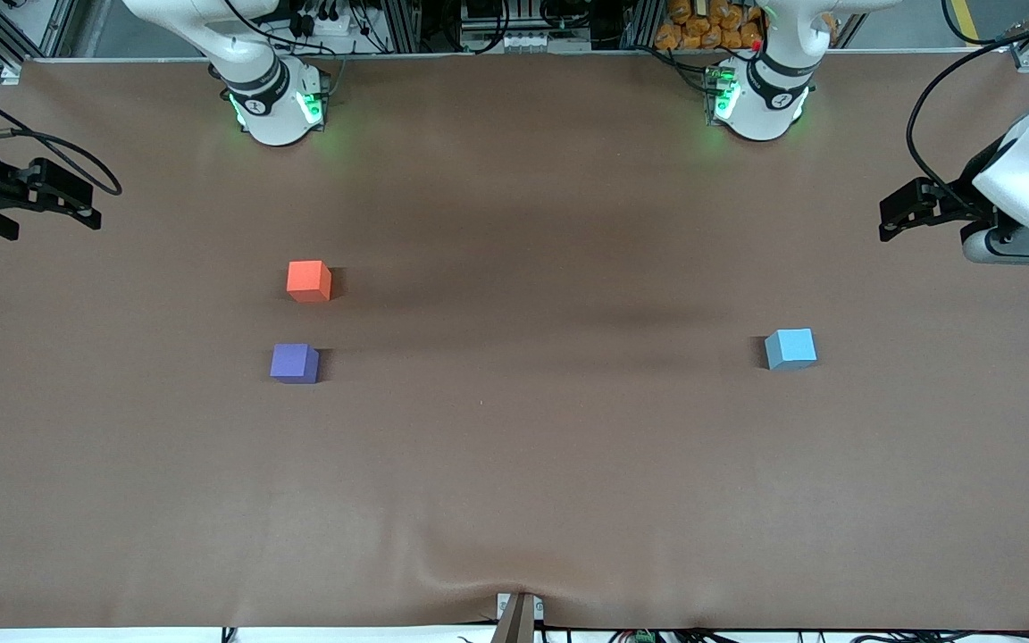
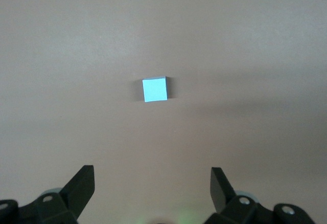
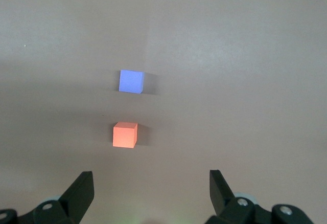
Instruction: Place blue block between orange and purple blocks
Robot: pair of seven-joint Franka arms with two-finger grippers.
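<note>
With both the left pincer (image 2: 152,183) and right pincer (image 3: 151,185) wide open and empty above the surface (image 1: 514,464), the small matte sky-blue cube (image 1: 790,348) sits well apart from the narrow gap between the matte orange-red cube (image 1: 309,280) and the nearer violet-purple cube (image 1: 294,363), so a slightly off-line placement could knock either neighbour.

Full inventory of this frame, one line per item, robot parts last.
blue block: 1, light sky-blue, on the table toward the left arm's end, apart from the other cubes; also in the left wrist view.
orange block: 1, orange-red, toward the right arm's end, farther from the front camera than the purple one.
purple block: 1, violet, beside the orange block with a gap between them.
table: 1, brown cover.
left tool: 1, black, open, empty, at the left arm's table edge, waiting.
right tool: 1, black, open, empty, at the right arm's table edge.
</note>
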